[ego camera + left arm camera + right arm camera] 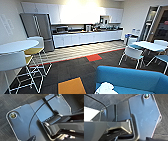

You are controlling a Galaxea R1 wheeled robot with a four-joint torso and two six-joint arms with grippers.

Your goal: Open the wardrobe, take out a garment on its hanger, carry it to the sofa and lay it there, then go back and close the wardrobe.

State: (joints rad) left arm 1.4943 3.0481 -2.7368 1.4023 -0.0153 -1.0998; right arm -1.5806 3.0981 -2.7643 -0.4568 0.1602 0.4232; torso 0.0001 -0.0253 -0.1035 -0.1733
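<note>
we're looking across a break room from the head view, and the blue sofa (132,81) sits at the lower right, its curved back toward the room and its seat facing the camera. on that seat, right at the bottom edge of the picture, lies a crumpled white garment (106,88), resting on the blue cushion; no hanger can be made out in the bundle.

beyond the sofa the dark carpet (75,67) runs out, with an orange tile (71,86) close in and a red tile (93,57) further on, right where the carpet meets the pale patterned floor. along the far wall there's a run of white kitchen cupboards (85,38) under a dark counter, with a microwave (61,29) on it, and a steel fridge (40,27) at the left end.

on the left, a round white table (16,46) stands high with white wire-legged stools (35,53) with yellow seats tucked beside it. over on the right, a white table (150,45) with white chairs (132,53) around it, near a dark doorway.

the left wrist view gives the dark robot plate over grey carpet, the right wrist view much the same, with a bright white patch at one side. the fingers of either gripper can't be made out, so i cannot tell whether they're spread or pressed together.
</note>
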